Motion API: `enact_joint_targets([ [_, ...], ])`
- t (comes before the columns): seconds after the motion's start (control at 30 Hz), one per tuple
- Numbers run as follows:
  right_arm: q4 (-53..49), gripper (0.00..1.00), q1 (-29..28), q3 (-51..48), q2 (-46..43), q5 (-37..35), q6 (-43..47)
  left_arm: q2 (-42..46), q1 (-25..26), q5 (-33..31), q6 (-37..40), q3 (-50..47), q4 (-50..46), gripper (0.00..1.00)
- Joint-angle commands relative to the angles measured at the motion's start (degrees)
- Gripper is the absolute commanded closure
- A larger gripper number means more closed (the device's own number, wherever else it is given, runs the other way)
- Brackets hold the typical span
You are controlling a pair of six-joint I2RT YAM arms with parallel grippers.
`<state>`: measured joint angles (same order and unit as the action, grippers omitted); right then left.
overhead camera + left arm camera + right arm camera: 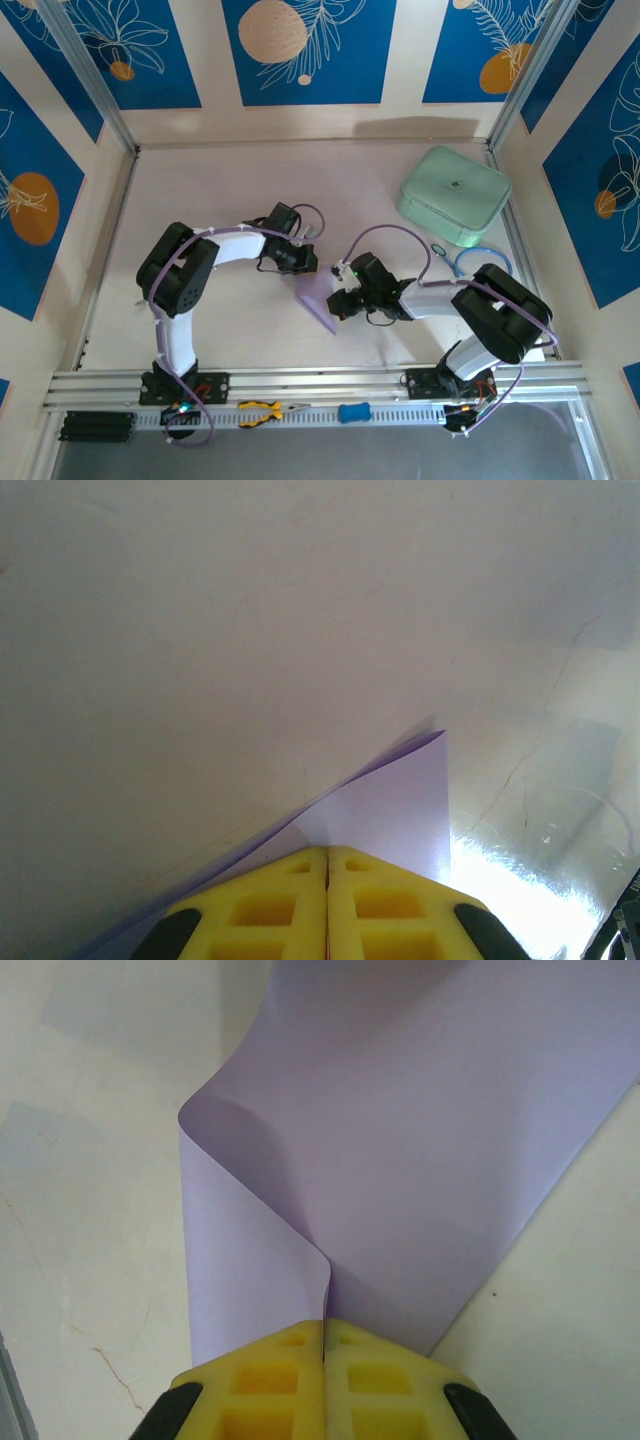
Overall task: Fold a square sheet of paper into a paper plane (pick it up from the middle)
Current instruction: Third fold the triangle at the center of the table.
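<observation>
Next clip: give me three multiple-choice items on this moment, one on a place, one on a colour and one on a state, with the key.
1. Where does the mint-green rounded case sit?
A) far right
B) near left
C) between the arms

2. What colour is the thin bent paper sheet?
A) yellow
B) pale lavender
C) mint green

3. How do the left end effector and the right end effector stand?
A) both open
B) one open, one shut
C) both shut on the sheet

Key:
1 A: the top view shows it far right.
2 B: both wrist views show lavender paper.
3 C: in each wrist view the paper emerges from closed jaws.
</observation>
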<state>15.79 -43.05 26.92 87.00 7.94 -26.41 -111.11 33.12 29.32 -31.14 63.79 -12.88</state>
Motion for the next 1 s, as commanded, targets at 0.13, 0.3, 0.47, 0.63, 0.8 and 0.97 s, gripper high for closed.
enact_joint_targets([
  [0.13,0.0,0.98,0.5,1.5,-0.9,1.8,1.4,-0.4,0.1,-2.6,-0.1,-1.6,-1.2,0.91],
  [0.3,0.6,0.98,0.6,1.8,-0.7,2.9,1.5,-0.4,0.0,-2.6,-0.2,-1.7,-1.0,0.91],
  [0.47,0.3,0.98,0.7,2.0,0.1,2.9,1.6,-0.5,0.0,-2.6,-0.1,-1.6,-1.1,0.91],
  [0.63,0.3,0.98,0.7,2.1,1.1,3.3,1.8,-0.6,0.1,-2.3,-0.1,-1.6,-1.2,0.91],
  [0.8,-1.4,0.98,0.7,2.7,1.6,3.0,2.1,-0.6,0.0,-2.2,-0.2,-1.6,-1.1,0.91],
  [0.97,-1.8,0.98,0.4,1.9,0.7,3.1,1.4,-0.4,0.0,-2.2,-0.1,-1.6,-1.3,0.92],
])
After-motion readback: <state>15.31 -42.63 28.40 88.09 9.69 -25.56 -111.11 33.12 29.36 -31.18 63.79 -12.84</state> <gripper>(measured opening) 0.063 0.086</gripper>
